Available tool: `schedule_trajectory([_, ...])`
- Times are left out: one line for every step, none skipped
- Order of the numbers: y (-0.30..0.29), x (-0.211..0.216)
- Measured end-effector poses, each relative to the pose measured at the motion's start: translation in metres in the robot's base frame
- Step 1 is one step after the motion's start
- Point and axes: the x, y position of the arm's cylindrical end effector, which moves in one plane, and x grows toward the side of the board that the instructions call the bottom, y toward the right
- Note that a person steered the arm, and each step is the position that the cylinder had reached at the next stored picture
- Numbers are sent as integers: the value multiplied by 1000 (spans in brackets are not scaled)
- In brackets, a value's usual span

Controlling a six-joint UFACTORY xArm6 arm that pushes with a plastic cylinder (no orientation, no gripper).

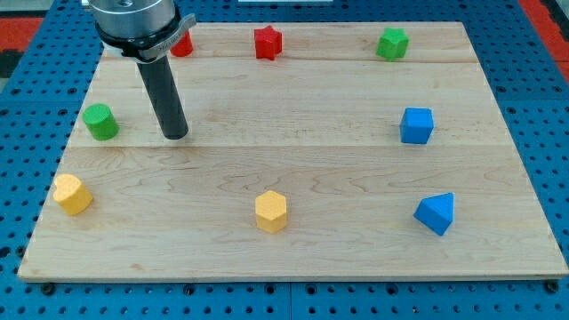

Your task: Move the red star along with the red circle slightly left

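Nearest the camera sits a yellow hexagonal block (271,212) on the wooden tabletop (293,258). Relative to it, the red star (268,43) lies straight toward the view's top, at the far edge. The red circle (183,44), partly hidden by the arm, lies left of that star. The tip (176,136) rests up-left of the hexagon, just right of a green cylinder (101,122), well apart from both red blocks. No gripper is fitted, only a rod.

On the wooden desk (293,98), my tip (176,137) rests just right of the green cylinder (101,122). The red star (268,43) sits near the view's top; the red circle (182,43) lies left of it, partly hidden behind the rod.
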Motion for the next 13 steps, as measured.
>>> schedule_trajectory([16, -1])
schedule_trajectory([114, -33])
schedule_trajectory([155, -45])
schedule_trajectory([159, -45])
schedule_trajectory([159, -45])
schedule_trajectory([158, -45])
schedule_trajectory([158, -48])
schedule_trajectory([165, -122])
schedule_trajectory([168, -150])
schedule_trajectory([159, -159])
schedule_trajectory([137, -174])
schedule_trajectory([161, -185])
schedule_trajectory([131, -198])
